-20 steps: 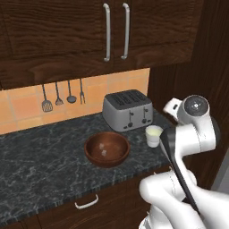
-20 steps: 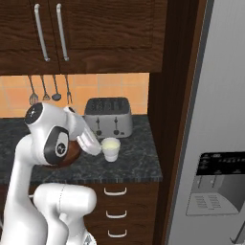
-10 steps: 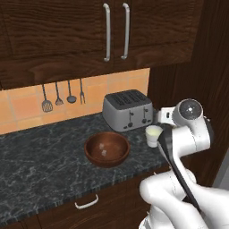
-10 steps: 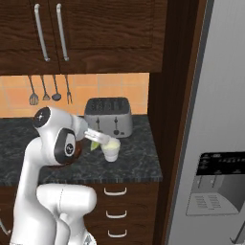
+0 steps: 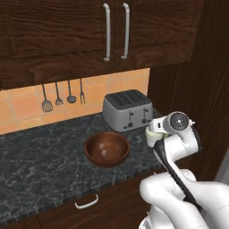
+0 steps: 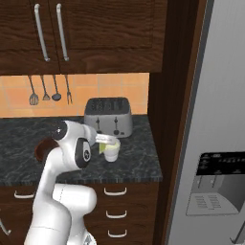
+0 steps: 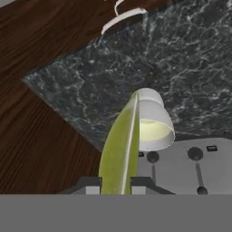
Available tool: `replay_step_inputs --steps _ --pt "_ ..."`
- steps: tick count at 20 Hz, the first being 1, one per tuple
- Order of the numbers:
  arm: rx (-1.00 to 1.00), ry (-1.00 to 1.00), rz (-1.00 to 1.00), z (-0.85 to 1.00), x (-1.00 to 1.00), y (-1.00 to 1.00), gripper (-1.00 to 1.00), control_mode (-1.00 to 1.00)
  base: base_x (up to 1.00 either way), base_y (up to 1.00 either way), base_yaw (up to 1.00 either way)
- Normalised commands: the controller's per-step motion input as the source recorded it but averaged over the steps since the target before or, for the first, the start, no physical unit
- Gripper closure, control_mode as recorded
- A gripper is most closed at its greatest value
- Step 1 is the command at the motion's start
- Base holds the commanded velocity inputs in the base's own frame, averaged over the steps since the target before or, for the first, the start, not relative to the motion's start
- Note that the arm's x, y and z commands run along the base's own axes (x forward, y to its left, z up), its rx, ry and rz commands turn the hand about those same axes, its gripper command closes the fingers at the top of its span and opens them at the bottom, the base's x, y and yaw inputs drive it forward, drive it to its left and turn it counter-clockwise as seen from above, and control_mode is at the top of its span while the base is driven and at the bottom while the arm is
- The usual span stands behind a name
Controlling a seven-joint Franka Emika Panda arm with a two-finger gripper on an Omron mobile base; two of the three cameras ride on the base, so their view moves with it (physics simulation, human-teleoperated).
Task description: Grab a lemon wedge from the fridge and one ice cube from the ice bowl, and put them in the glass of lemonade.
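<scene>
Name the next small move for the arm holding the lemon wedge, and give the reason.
Probably ease the gripper over the glass of lemonade mouth, then open. It is shut on the lemon wedge, whose tip already reaches the glass rim, beside the toaster.

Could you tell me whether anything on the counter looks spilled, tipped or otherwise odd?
Nothing stands out: the glass of lemonade stands upright beside the toaster, nothing spilled, and the gripper holds the lemon wedge beside it.
</scene>
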Motion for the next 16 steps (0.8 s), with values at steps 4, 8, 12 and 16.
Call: replay_step_inputs --steps 4,8,12,16 --pt "0.0 0.0 0.0 -0.01 0.4 0.0 1.0 -1.0 0.0 0.0 0.0" --pt "0.02 0.0 0.0 0.28 0.05 -0.07 1.0 -1.0 0.0 0.0 0.0" --pt "0.02 0.0 0.0 0.14 0.16 -0.02 1.0 -1.0 0.0 0.0 0.0" --pt "0.0 0.0 0.0 -0.14 0.39 0.0 1.0 -1.0 0.0 0.0 0.0"
